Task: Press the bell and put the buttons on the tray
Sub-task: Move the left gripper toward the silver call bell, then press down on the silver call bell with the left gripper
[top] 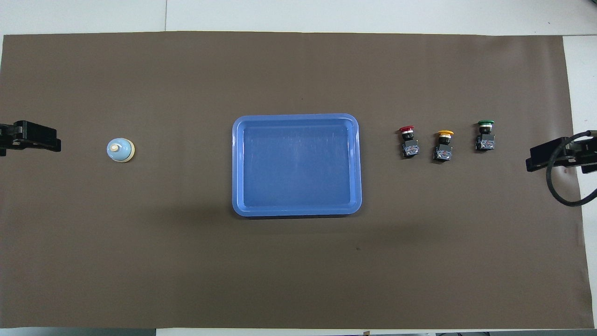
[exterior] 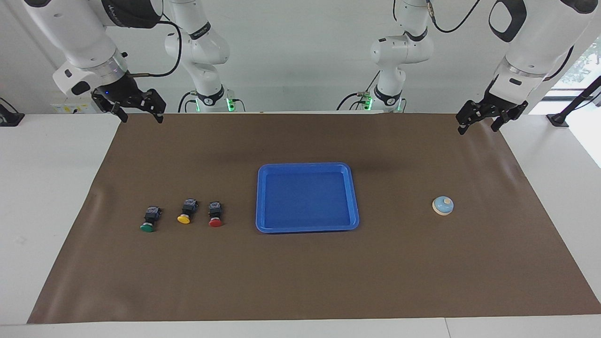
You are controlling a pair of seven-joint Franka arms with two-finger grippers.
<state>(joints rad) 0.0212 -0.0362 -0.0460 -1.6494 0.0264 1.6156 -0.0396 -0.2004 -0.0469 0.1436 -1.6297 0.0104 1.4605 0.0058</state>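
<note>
The bell [exterior: 443, 205] is sitting at my left arm's end of the counter [exterior: 300, 281], untouched. My left hand [exterior: 483, 119] and right hand [exterior: 136, 109] are hanging open, empty. An off-centre press risks sliding it away.

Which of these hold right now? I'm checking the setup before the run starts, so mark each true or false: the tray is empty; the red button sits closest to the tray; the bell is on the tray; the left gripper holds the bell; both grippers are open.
1. The tray is empty. True.
2. Of the three buttons, the red button sits closest to the tray. True.
3. The bell is on the tray. False: it stands on the brown mat, toward the left arm's end.
4. The left gripper holds the bell. False: it hangs empty over the mat's edge.
5. The left gripper and the right gripper are both open. True.
</note>
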